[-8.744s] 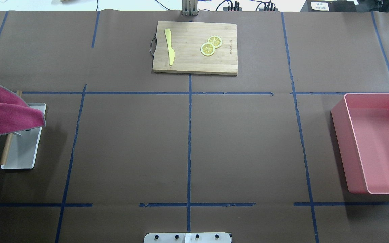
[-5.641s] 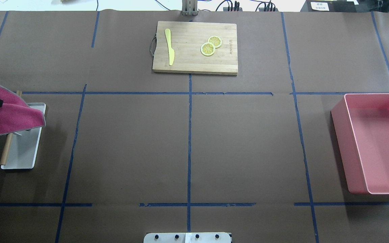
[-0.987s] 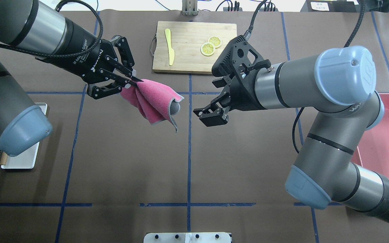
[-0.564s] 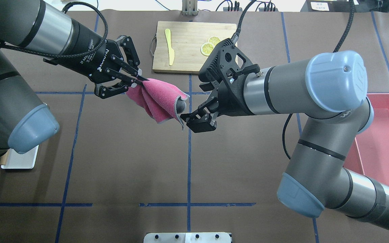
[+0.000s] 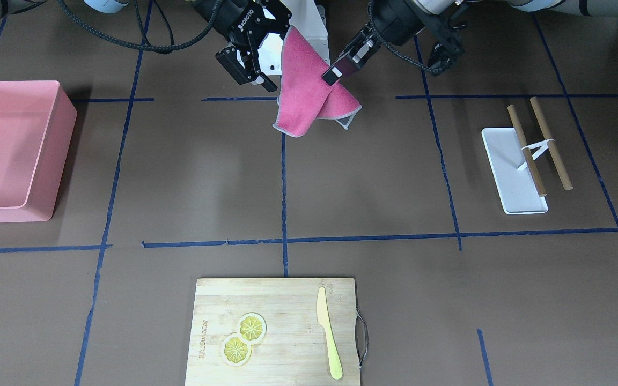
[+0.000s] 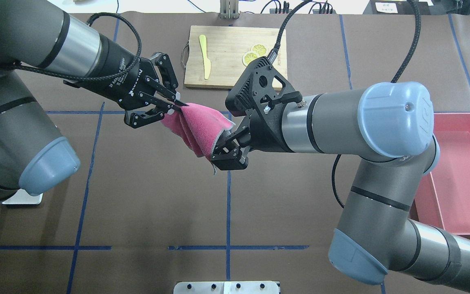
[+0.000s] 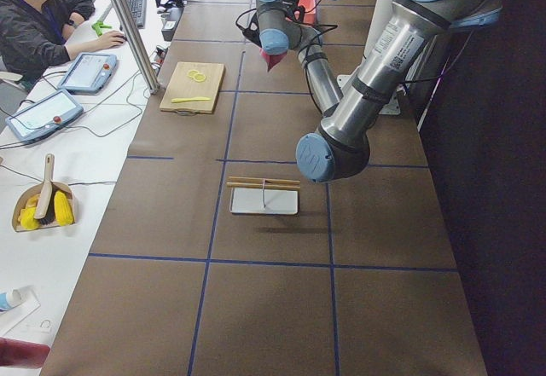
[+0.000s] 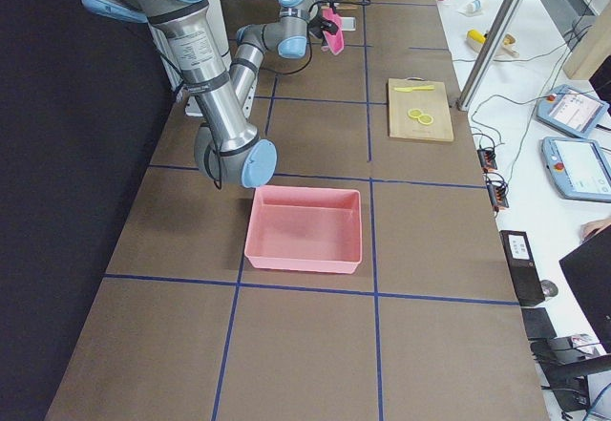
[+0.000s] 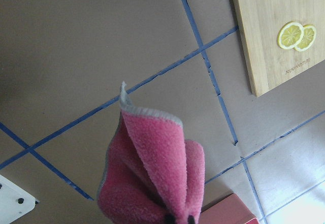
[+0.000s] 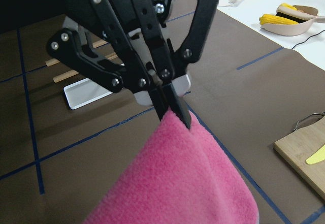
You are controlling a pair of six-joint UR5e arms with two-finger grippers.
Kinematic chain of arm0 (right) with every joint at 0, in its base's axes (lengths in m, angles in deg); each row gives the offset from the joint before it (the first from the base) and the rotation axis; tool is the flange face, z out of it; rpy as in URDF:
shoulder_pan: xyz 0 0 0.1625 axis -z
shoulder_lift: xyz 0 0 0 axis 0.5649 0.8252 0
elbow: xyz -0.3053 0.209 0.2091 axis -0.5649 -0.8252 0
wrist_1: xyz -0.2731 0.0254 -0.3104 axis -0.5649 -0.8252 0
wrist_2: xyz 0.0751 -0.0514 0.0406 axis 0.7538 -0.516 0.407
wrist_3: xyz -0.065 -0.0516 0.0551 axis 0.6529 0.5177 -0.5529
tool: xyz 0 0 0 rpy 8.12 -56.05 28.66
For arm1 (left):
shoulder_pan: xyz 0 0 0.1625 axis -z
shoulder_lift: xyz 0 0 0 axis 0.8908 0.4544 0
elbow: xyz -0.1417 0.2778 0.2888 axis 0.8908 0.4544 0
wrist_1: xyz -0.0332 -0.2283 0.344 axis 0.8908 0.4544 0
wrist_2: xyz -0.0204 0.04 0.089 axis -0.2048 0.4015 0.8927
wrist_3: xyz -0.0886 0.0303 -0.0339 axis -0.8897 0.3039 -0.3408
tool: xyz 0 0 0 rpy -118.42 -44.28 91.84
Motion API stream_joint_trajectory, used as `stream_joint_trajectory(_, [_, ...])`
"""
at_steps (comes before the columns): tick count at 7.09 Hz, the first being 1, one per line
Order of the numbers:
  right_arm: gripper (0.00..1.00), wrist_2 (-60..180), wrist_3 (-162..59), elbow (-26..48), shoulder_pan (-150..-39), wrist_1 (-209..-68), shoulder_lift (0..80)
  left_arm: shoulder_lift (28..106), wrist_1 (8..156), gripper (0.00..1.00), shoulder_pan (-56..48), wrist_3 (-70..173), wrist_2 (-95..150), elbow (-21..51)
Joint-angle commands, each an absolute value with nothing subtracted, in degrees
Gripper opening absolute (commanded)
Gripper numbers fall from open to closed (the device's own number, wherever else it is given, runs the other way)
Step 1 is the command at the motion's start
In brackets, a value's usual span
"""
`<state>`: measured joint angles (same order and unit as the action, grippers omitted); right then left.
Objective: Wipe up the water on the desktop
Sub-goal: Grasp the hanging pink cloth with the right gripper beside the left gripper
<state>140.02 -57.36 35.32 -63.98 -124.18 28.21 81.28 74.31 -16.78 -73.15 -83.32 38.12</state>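
Beyond the hanging pink towel [image 5: 303,91], the table [image 5: 368,177] lies open mid-span, hemmed by the pink bin [image 5: 54,150] on the robot's right, white tray [image 5: 505,161] with wooden rods [image 5: 551,145] left, bamboo cutting board [image 5: 287,300] opposite.

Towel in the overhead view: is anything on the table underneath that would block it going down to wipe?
Nothing visible does. The towel, held by the left gripper, hangs over bare desktop. The cutting board lies farther back, clear of it. I can't make out any water.
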Motion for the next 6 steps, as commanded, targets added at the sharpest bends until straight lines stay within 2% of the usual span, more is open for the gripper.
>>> stream_joint_trajectory(1, [0.96,139.9,-57.43,35.28,-64.01,-124.18,28.02,81.29,74.38,0.03,-17.62,-73.33,-82.62,38.19])
stream_joint_trajectory(4, [0.94,139.55,-57.43,35.28,-64.01,-124.18,28.02,81.73,74.38,0.03,-17.89,-74.21,-82.62,38.19])
stream_joint_trajectory(5, [0.86,139.55,-57.43,35.19,-63.92,-124.18,28.02,82.26,74.38,0.03,-17.89,-74.3,-82.62,38.19])
stream_joint_trajectory(6, [0.83,139.55,-57.52,35.1,-63.84,-124.18,28.1,82.7,74.47,0.04,-17.89,-74.3,-82.62,38.19])
